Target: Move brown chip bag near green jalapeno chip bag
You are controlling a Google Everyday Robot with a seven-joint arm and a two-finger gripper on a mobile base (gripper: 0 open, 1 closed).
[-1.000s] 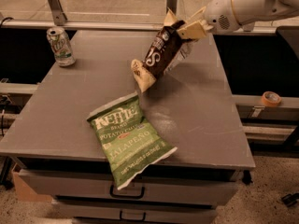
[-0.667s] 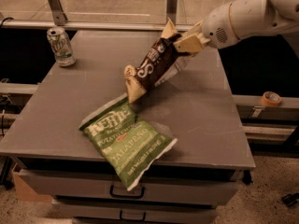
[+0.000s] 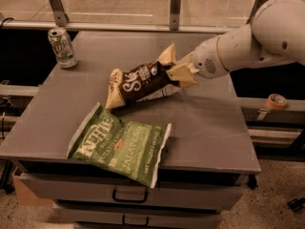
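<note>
The brown chip bag (image 3: 140,82) is dark brown with cream-tan ends and white lettering. It lies tilted at the middle of the grey table (image 3: 205,123), its lower left end touching or just above the surface. My gripper (image 3: 178,73) is shut on the bag's upper right end, with the white arm reaching in from the right. The green jalapeno chip bag (image 3: 121,144) lies flat near the table's front left edge, just below the brown bag and a short gap from it.
A green and white soda can (image 3: 62,47) stands upright at the table's back left corner. A roll of orange tape (image 3: 276,101) sits on a ledge to the right. Drawers (image 3: 128,194) are below the table front. A railing runs behind.
My gripper has carried the brown chip bag down and to the left, from hanging steeply above the table to lying low beside the green bag. The view has not shifted.
</note>
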